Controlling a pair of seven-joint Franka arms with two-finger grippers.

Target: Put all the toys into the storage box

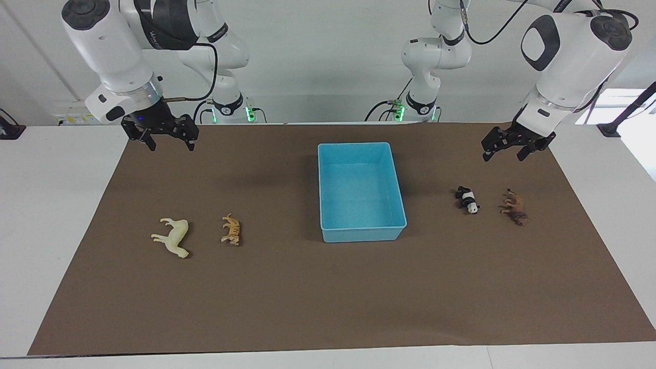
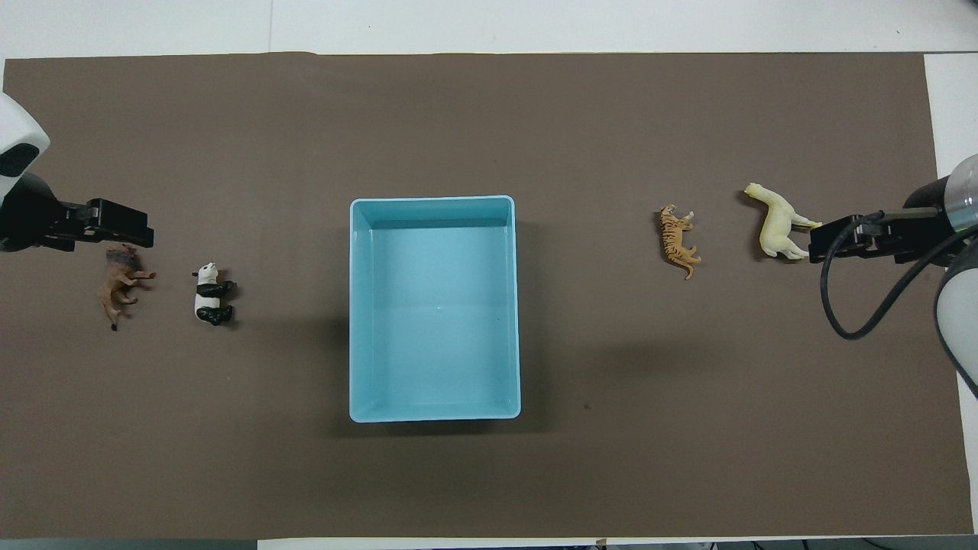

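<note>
The light blue storage box (image 1: 361, 233) (image 2: 435, 200) stands in the middle of the brown mat with nothing in it. Toward the right arm's end lie a cream horse (image 1: 173, 237) (image 2: 775, 223) and an orange tiger (image 1: 231, 229) (image 2: 677, 241). Toward the left arm's end lie a panda (image 1: 468, 199) (image 2: 208, 294) and a dark brown maned animal (image 1: 514, 207) (image 2: 118, 286). All of them lie on their sides. My left gripper (image 1: 505, 155) (image 2: 141, 233) hangs open and holding nothing, above the mat by the maned animal. My right gripper (image 1: 171, 146) (image 2: 821, 248) hangs open, also holding nothing, above the mat by the horse.
The brown mat (image 1: 328, 297) covers most of the white table. A black cable (image 2: 856, 305) loops from the right arm beside the horse. Both arm bases stand at the robots' edge of the table.
</note>
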